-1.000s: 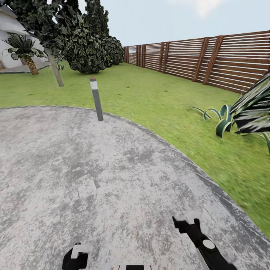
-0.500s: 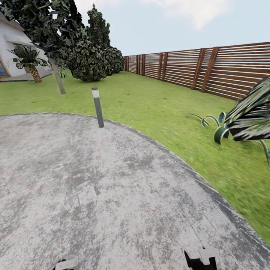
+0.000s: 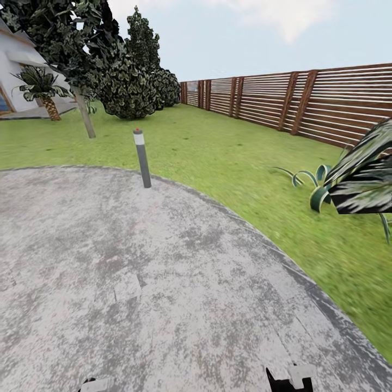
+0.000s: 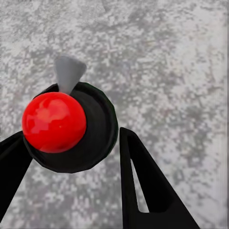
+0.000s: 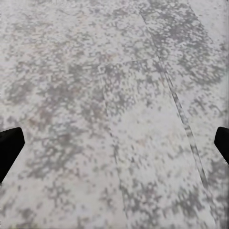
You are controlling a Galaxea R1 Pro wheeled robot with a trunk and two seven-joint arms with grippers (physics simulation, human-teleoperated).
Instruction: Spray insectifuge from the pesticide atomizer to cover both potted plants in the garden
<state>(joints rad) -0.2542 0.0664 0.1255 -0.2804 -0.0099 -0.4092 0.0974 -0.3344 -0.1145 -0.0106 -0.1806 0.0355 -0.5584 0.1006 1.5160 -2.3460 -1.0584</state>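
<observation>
- Between the left pincer's (image 4: 71, 136) black fingers sits the pesticide atomizer (image 4: 95, 129), seen end-on: dark round body, red ball, grey nozzle. It looks clenched on it.
- Right pincer (image 5: 114, 143) is released, its tips wide apart over bare patio (image 5: 119, 95).
- Both arms hang low, with only their tips at the head view's lower edge. A second ago they showed higher, as the camera has since tilted up.
- Out on the lawn (image 3: 228, 147) to the right stands a potted plant (image 3: 314, 188), well apart: my guess is the robot must drive closer before spraying.
</observation>
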